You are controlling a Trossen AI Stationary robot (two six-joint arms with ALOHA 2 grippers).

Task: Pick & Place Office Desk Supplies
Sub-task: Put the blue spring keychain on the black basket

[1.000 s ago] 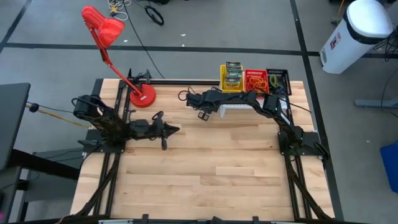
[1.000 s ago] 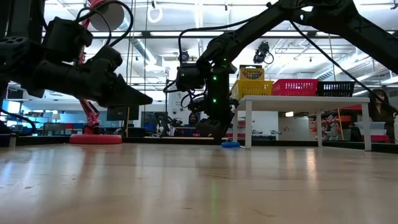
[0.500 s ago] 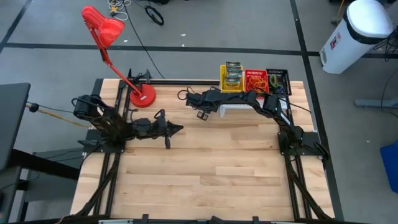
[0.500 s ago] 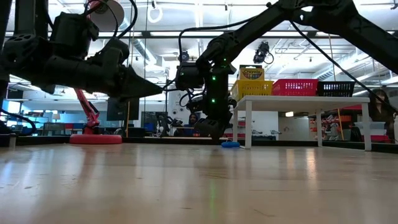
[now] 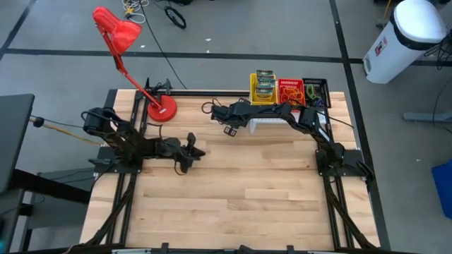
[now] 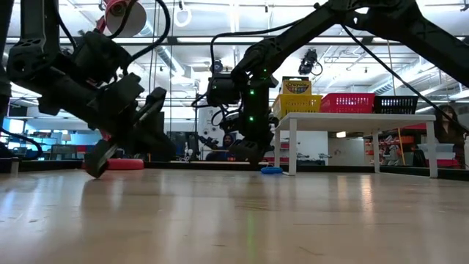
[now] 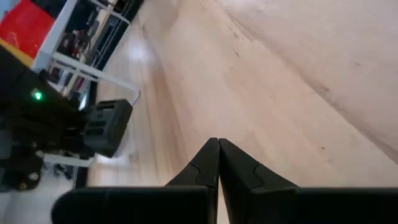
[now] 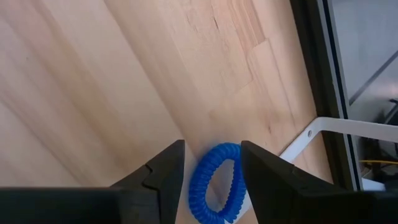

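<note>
From above, the right claw (image 5: 227, 129) is out past the little white stand (image 5: 263, 124), low over the wooden table (image 5: 247, 190). On that stand sit 3 baskets: the yellow basket (image 5: 263, 87) with crayon boxes, the red basket (image 5: 291, 92) full of rubber bands, and the black basket (image 5: 316, 89). The left claw (image 5: 185, 161) waits well apart, near the table's middle-left, closer to the red lamp (image 5: 119, 35).

Down at table level, a blue coil band (image 6: 271, 170) lies flat on the wood just beside a stand leg, right claw (image 6: 245, 150) just above it. The left claw (image 6: 99, 163) tips down toward the table.

Left wrist camera: fingers (image 7: 205, 168) pressed together, shut, nothing between them.

Right wrist camera: jaws apart, and the blue coil band (image 8: 217, 183) lies right between the fingers (image 8: 163, 171), its long axis running along the gap. I'd say a straight drop and squeeze takes it; the right arm is clearly the nearer one.
</note>
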